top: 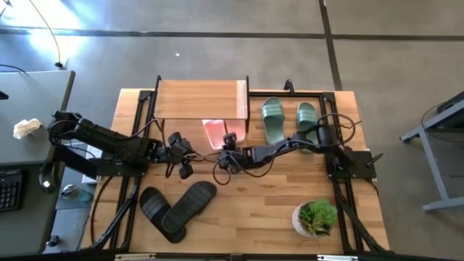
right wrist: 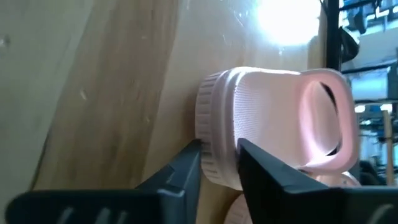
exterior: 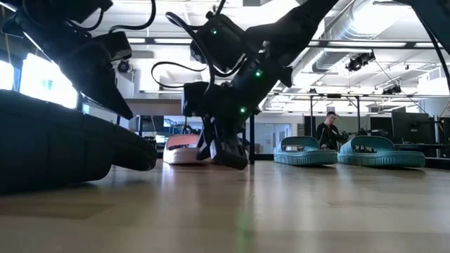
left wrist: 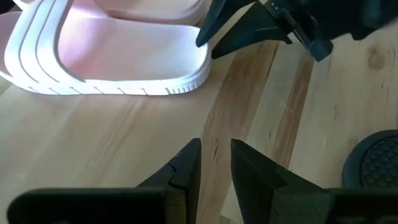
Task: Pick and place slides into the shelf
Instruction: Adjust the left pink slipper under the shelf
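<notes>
Wooden table (top: pixel 290 196) on grey concrete floor, lab room behind. I see right gripper (right wrist: pixel 219 163) pinching heel edge of pink slide (right wrist: pixel 273 118) by shelf (top: pixel 199 101). Left gripper (left wrist: pixel 214 163) just beside, jaws narrowly apart, empty. Two green slides (top: pixel 288 119) far right, two black slides (top: pixel 177 209) near left.

Grey concrete floor (top: pixel 217 51), grey desk (top: pixel 36 109)

Two slides lie partly under the shelf (top: pixel 199 100); two slides (top: pixel 288 120) sit right of it, another pair (top: pixel 176 209) probably crossed at the surface's (top: pixel 268 210) near edge.
</notes>
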`<state>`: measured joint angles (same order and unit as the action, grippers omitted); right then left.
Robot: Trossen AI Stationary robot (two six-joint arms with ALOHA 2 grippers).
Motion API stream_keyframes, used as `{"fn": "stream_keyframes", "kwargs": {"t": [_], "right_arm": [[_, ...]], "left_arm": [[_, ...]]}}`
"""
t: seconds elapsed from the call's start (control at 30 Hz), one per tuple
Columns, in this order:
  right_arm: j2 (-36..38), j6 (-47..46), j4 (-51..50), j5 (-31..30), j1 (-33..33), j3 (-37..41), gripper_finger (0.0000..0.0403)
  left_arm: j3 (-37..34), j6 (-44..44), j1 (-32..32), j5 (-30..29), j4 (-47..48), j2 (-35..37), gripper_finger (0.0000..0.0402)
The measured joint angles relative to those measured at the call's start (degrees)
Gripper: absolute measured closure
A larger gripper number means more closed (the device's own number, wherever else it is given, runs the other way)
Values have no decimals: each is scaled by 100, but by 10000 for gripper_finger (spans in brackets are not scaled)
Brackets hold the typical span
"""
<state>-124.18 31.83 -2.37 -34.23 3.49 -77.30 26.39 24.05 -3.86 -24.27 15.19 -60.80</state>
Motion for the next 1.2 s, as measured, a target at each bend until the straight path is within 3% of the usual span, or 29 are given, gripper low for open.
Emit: {"fn": "stream_keyframes", "kwargs": {"t": [0.33,0.87,1.2], "right_arm": [[0,-1018,-164,-224,-162,0,393],[0,-1664,87,-268,-386,0,398],[9,-1984,126,276,-581,0,398]], "left_arm": [[0,26,0,-44,-13,0,328],[0,42,0,-44,-20,-2,328],[0,46,0,-44,-20,-4,328]]}}
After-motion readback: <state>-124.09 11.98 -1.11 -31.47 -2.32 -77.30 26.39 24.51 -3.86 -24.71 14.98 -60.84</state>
